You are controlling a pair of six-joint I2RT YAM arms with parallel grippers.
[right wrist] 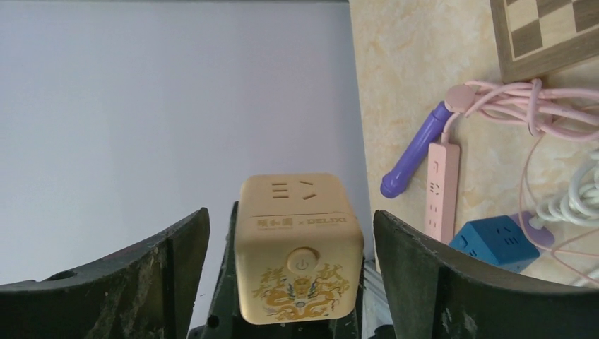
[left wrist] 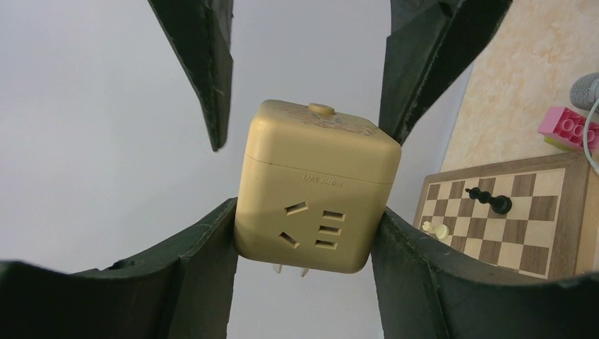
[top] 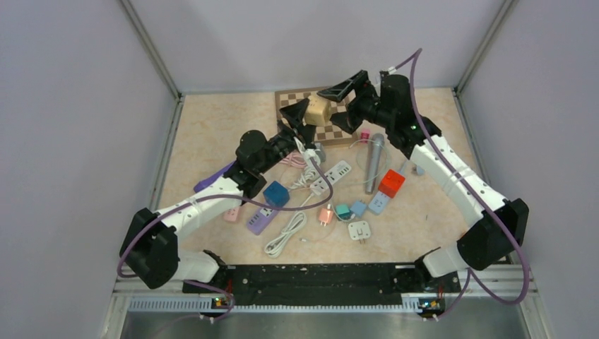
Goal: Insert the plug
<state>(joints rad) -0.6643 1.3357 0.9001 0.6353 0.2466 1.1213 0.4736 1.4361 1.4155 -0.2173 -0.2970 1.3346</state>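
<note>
A beige cube socket [top: 319, 111] with a dragon print and a power button is held in the air above the chessboard's middle. My left gripper [top: 305, 116] is shut on it. In the left wrist view the cube [left wrist: 314, 194] sits between the two fingers, and two metal prongs stick out of its underside [left wrist: 291, 270]. My right gripper [top: 340, 106] is open and faces the cube from the right. In the right wrist view the cube [right wrist: 299, 247] lies between the right fingers [right wrist: 417, 272] with a gap on each side.
A chessboard [top: 335, 131] with chess pieces lies at the back. In front of it are a white power strip [top: 332, 175], a blue cube socket [top: 276, 193], a purple strip [top: 260, 221], a red-and-blue adapter [top: 389, 185], a grey microphone [top: 374, 161], white cable [top: 285, 234] and small adapters.
</note>
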